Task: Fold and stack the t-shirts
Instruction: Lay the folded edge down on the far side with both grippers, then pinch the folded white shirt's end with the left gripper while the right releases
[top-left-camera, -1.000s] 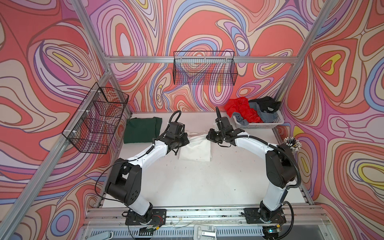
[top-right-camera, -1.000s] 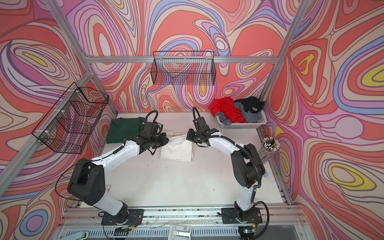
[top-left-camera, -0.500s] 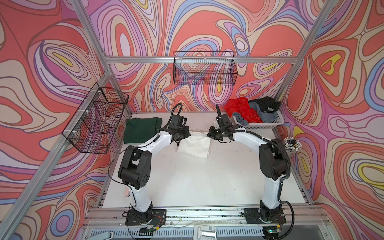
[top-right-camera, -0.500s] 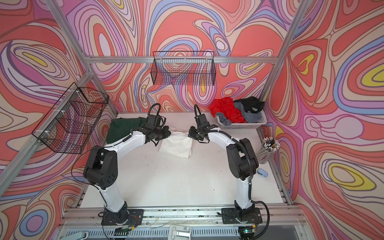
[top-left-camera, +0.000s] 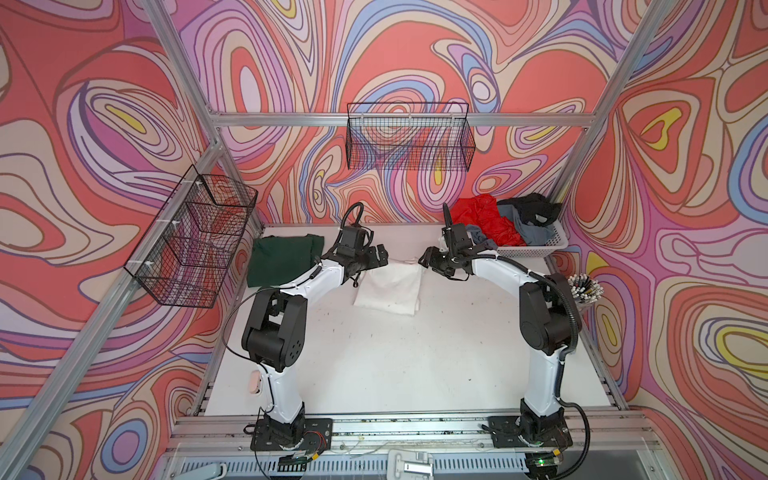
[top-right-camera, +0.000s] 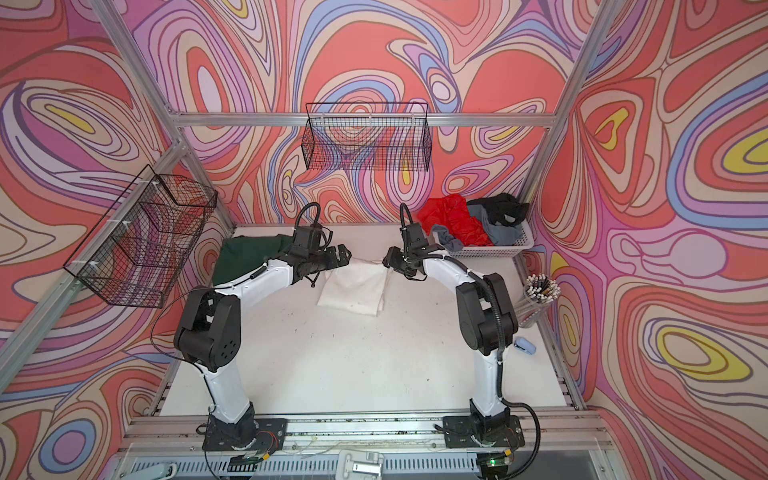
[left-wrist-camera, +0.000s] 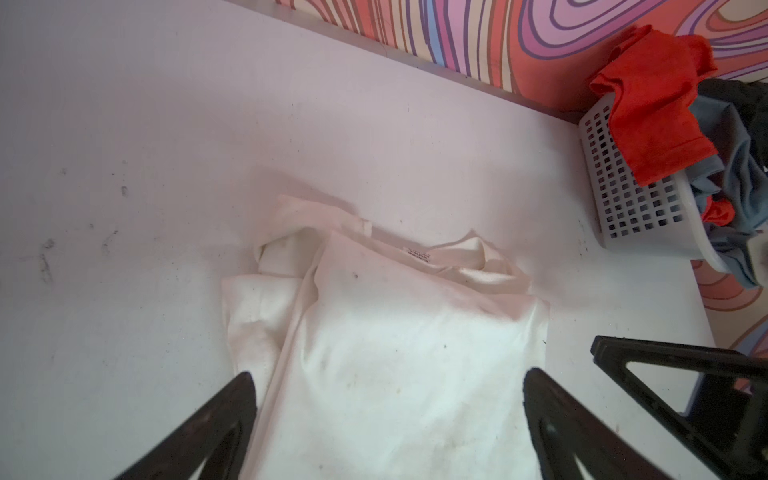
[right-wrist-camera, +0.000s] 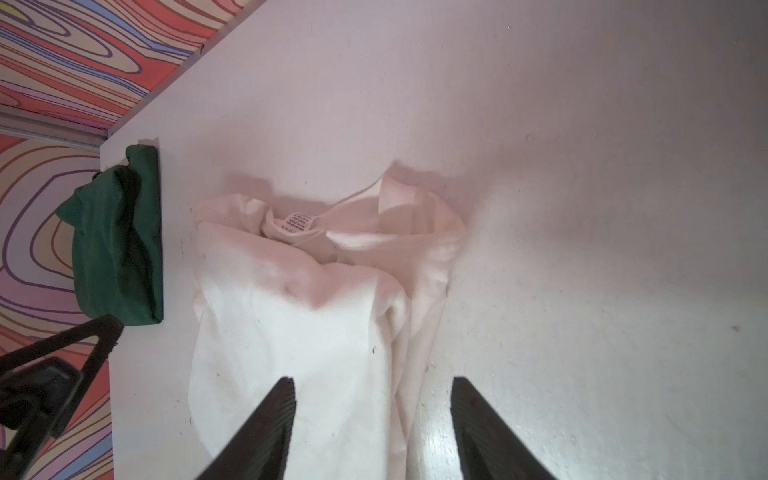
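White t-shirt (top-left-camera: 388, 291) lies folded at frame centre. Both arms arch inward over its upper edge; left gripper (top-left-camera: 383, 257) and right gripper (top-left-camera: 424, 258) spread wide, gripping nothing. Green t-shirt (top-left-camera: 282, 259) folded centre-left.

On the table (top-left-camera: 395, 353), folded t-shirt (top-left-camera: 388, 291) behind centre, second t-shirt (top-left-camera: 282, 259) rear left, basket (top-left-camera: 538, 250) rear right.

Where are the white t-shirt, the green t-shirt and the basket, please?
white t-shirt (top-left-camera: 388, 291): in a top view, middle of the folded cloth.
green t-shirt (top-left-camera: 282, 259): in a top view, middle of the cloth.
basket (left-wrist-camera: 631, 195): left wrist view, its perforated wall.
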